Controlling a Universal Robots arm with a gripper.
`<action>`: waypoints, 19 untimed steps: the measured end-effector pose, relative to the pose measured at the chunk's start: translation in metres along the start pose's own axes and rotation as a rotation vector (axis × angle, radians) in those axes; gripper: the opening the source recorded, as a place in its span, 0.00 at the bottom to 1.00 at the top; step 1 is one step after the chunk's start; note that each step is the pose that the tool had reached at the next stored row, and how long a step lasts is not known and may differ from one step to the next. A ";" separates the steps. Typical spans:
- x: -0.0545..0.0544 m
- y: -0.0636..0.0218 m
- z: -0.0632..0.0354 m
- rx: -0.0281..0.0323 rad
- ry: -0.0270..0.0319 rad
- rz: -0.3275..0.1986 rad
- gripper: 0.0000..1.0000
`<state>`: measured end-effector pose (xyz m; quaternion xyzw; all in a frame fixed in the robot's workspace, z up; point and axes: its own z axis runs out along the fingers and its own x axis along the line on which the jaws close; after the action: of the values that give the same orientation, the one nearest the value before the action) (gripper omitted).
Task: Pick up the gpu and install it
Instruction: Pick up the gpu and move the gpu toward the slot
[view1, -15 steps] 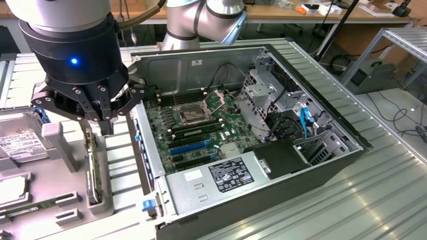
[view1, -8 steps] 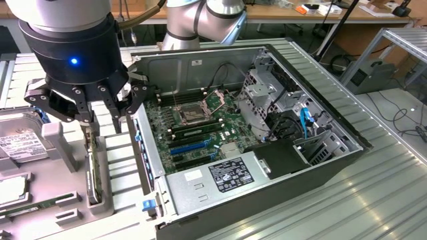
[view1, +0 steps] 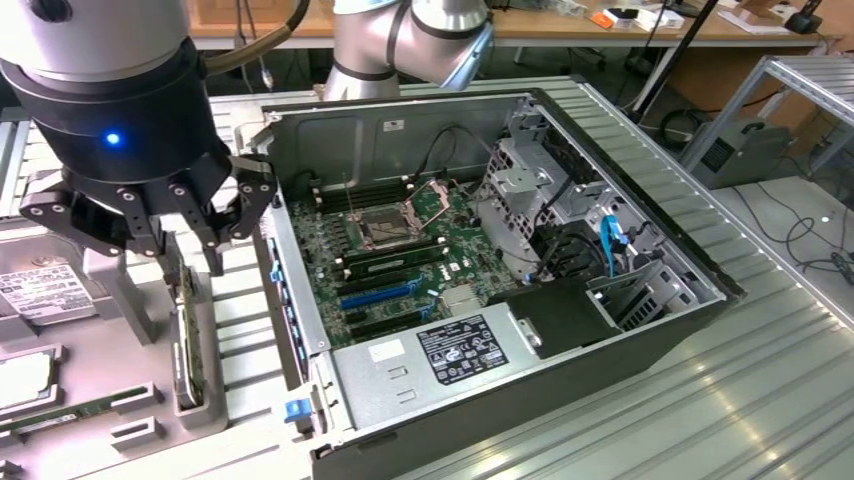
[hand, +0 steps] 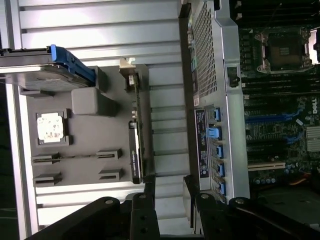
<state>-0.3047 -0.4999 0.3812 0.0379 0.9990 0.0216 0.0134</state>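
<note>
End effector (view1: 190, 262) open and empty, close above the gpu (view1: 190, 345) standing on edge

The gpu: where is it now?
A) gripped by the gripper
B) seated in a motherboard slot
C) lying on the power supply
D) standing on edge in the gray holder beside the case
D: the gpu stands on edge in the gray holder outside the case, the open gripper close above it.
</note>
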 end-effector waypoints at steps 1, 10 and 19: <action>0.001 -0.0001 0.0009 -0.0001 -0.0001 0.000 0.36; 0.013 -0.0015 0.0118 0.0000 0.0000 0.000 0.36; 0.018 -0.0023 0.0209 0.0001 0.0001 0.000 0.36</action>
<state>-0.3227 -0.4999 0.3598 0.0379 0.9990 0.0216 0.0134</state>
